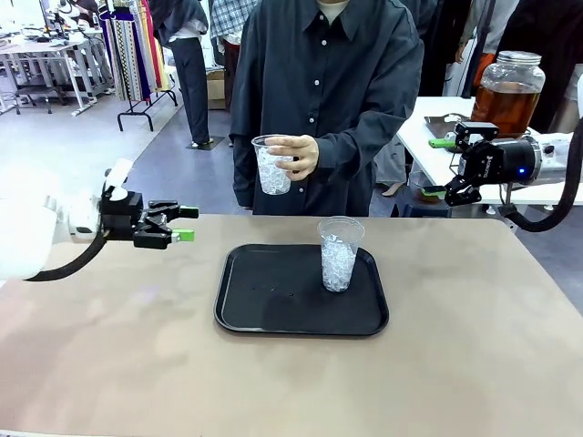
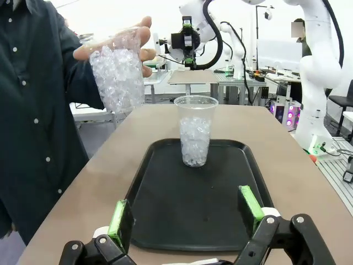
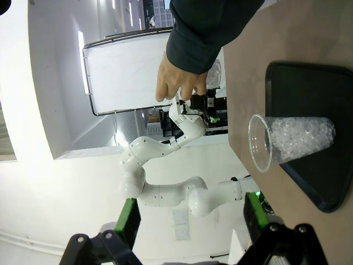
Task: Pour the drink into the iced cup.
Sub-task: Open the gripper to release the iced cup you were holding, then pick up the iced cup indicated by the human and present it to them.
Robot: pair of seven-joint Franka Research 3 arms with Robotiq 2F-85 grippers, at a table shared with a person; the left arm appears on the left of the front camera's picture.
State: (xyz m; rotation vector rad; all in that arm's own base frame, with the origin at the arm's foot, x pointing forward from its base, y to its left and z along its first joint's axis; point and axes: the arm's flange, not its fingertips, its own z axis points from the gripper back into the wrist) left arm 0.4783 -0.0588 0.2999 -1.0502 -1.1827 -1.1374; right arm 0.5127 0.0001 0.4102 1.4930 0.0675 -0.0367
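l gripper (image 1: 187,224): jaws spread, empty, over table (image 1: 109,364), left of tray (image 1: 239,319). r gripper (image 1: 439,167): jaws spread, empty, near table's far right corner. iced cup (image 1: 339,255) upright on tray. person's hand (image 1: 298,155) holds 2nd cup (image 1: 271,173) w/ ice. drink (image 1: 504,107) in jar (image 1: 522,62), behind r gripper.

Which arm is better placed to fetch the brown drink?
Probably the right: the right gripper, open, hovers on the side where the drink jar stands; the left gripper is across the table.
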